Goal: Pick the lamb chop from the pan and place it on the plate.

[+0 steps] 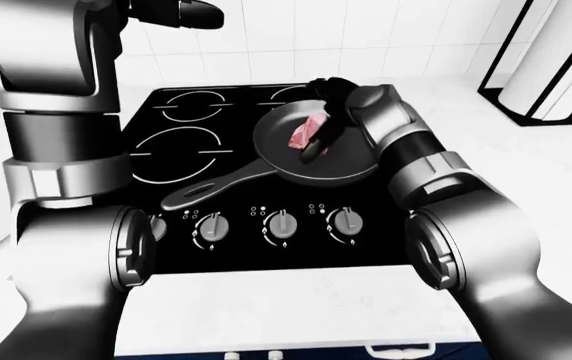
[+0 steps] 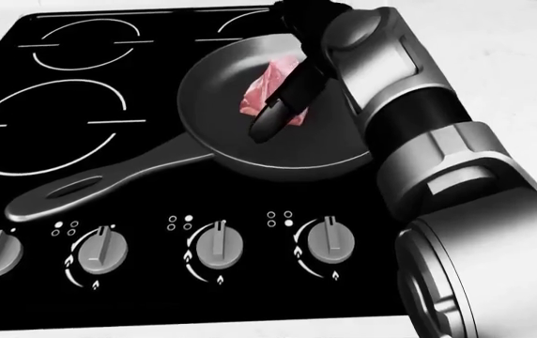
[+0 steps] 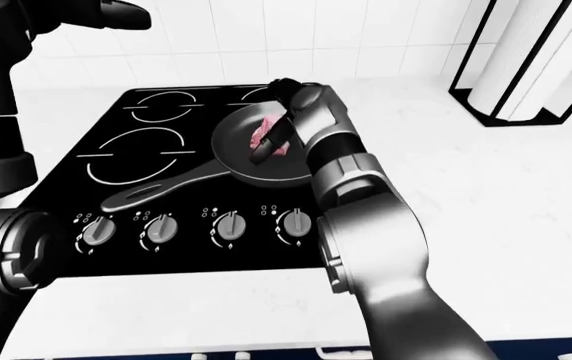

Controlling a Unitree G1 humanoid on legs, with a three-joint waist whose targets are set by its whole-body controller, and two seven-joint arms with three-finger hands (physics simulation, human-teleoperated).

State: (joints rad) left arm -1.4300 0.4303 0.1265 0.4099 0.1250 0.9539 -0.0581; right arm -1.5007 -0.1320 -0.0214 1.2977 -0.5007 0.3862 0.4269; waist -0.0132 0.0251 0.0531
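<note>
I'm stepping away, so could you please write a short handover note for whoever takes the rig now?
Right hand: in the pan, a finger lying across the chop; whether it grips cannot be told.
Left hand: raised at the left-eye view's top, holding nothing.
Pan sits on the stove, handle toward lower left.
Done: reach to the chop.
Left: grasp, lift, place on the plate, which no view shows.

A pan (image 2: pixel 241 151) sat on the black stove (image 2: pixel 62 155). The right hand's (image 2: pixel 292 84) dark finger (image 2: pixel 278 113) lay across the pink chop (image 2: pixel 267 90) inside it.
</note>
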